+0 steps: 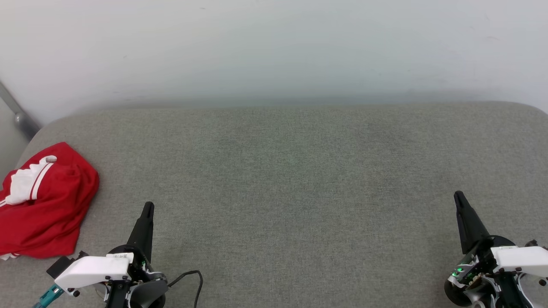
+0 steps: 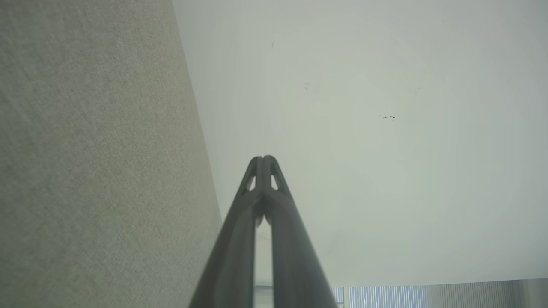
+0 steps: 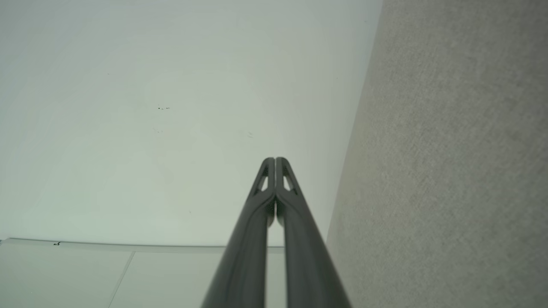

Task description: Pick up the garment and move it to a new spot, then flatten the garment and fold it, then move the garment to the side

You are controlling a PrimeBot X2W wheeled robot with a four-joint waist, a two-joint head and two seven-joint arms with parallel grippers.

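The garment, red with a white striped sleeve, lies folded in a compact bundle at the far left edge of the grey fabric surface. My left gripper stands shut at the lower left, just right of the garment and apart from it, holding nothing. At the lower right my right gripper is shut too, far from the garment. In the left wrist view the left gripper has its tips pressed together against a pale wall. The right gripper looks the same in the right wrist view.
A pale wall rises behind the grey surface. A grey metal bar slants at the far left beyond the surface's rounded corner. A black cable loops beside my left wrist.
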